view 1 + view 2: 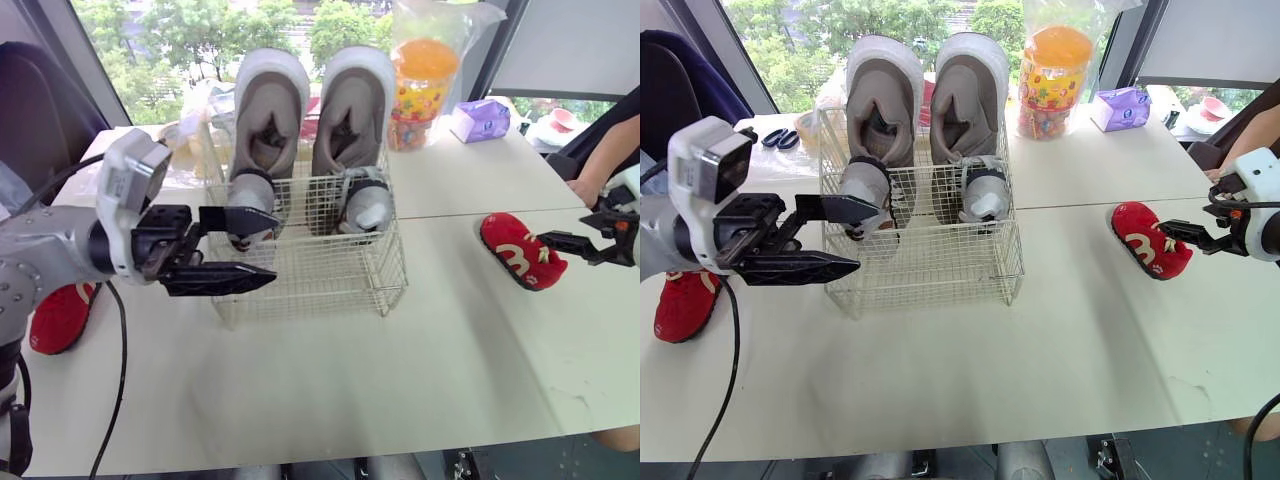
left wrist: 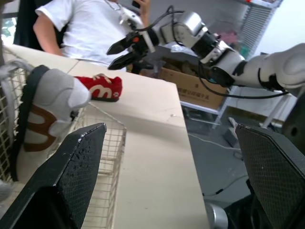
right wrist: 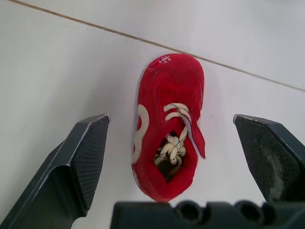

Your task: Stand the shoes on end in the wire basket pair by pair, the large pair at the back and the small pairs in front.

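Closest in is the left tool (image 1: 277, 248), its two black fingers spread apart with nothing between them, hovering just off the front-left corner of the wire basket (image 1: 320, 275). The basket sits mid-tabletop (image 1: 330, 390). The large grey shoes (image 1: 265, 110) stand on end along its back side, soles facing away, tops sticking well above the rim. In front of them, also inside the basket, are two small grey shoes (image 1: 368, 203), propped upright against the big ones. Over on the right, a small red shoe (image 1: 520, 250) lies flat on its sole on the tabletop, well apart from the basket, white laces up. The right tool (image 3: 170, 119) is lined up at its heel end, with the fingers wide apart, one on each side of the shoe, and neither touching it as far as I can see. A second red shoe (image 1: 60, 315) lies at the far left edge of the tabletop, partly hidden by the left arm. Behind the basket there's an orange-lidded candy jar (image 1: 425, 85) in a clear bag and a purple tissue pack (image 1: 482, 120). A person's arm (image 1: 610, 150) reaches in at the right.
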`<state>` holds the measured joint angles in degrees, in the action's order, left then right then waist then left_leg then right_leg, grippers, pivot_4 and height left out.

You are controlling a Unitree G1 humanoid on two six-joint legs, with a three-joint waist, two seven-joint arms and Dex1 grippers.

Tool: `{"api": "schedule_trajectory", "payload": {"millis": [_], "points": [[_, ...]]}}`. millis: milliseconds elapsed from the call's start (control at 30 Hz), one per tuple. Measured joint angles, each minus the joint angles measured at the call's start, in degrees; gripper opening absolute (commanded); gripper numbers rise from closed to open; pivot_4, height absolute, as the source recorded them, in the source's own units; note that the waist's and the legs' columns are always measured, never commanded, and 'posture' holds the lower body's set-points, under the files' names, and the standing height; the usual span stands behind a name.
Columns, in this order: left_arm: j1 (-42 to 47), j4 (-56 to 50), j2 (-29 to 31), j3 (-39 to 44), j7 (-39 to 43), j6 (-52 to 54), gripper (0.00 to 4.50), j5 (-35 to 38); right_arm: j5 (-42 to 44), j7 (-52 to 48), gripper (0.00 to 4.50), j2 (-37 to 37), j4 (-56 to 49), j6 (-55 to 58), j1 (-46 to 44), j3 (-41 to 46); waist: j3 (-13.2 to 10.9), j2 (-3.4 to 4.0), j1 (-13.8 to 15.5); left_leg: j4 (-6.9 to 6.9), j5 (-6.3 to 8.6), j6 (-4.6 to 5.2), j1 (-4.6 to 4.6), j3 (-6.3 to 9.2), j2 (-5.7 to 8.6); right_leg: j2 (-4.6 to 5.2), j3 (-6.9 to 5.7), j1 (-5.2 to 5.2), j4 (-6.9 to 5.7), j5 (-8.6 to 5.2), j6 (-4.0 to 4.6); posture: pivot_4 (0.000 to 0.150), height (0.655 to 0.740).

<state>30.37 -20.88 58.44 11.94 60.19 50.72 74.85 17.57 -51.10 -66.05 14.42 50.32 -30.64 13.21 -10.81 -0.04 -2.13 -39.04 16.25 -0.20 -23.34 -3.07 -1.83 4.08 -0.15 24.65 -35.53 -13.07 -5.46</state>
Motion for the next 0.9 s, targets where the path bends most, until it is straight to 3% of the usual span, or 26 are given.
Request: {"api": "schedule_trajectory", "payload": {"millis": [233,533,633,800,900], "points": [[-1.35,-1.9,-0.62,-0.35,4.67,-1.26,4.44,-5.65,-4.06,-2.46,4.5,4.56,17.67,-6.47,-8.08,-8.57,0.01,-0.08,0.03,-0.02,0.0,0.0,-0.01,-0.03,0.01,0.0,0.03,0.0,0.0,0.0,0.0,0.15,0.74],[-2.1,-3.76,-1.23,-0.29,4.29,-1.2,4.44,-7.1,-10.85,-4.75,4.5,7.03,33.72,-15.3,-14.77,-14.73,0.02,-0.09,0.2,-0.03,-0.01,-0.01,-0.02,-0.02,0.01,0.0,0.03,0.0,0.02,0.03,-0.06,0.15,0.74],[-2.09,-4.04,-1.23,-0.18,3.47,-1.02,4.5,-7.09,-12.3,-5.91,3.71,7.65,35.97,-16.48,-15.33,-15.35,0.02,-0.09,0.16,-0.03,-0.01,-0.01,-0.02,-0.03,0.01,0.0,0.03,0.0,0.01,0.11,-0.2,0.15,0.74],[-1.98,-4.02,-1.23,0.11,2.43,-0.88,4.5,-7.1,-13.37,-6.9,1.34,8.28,37.21,-16.98,-16.71,-15.45,0.02,-0.09,0.08,-0.03,-0.01,-0.02,-0.01,-0.02,0.01,0.0,0.03,0.0,0.0,0.12,-0.2,0.15,0.74],[-0.69,-3.52,-1.37,0.11,1.1,-0.36,4.5,-7.06,-13.52,-7.12,0.37,8.27,36.74,-16.83,-16.84,-15.18,0.02,-0.09,0.16,-0.04,-0.01,-0.02,-0.01,-0.02,0.01,0.0,0.03,0.0,-0.01,0.12,-0.21,0.15,0.74]]}}
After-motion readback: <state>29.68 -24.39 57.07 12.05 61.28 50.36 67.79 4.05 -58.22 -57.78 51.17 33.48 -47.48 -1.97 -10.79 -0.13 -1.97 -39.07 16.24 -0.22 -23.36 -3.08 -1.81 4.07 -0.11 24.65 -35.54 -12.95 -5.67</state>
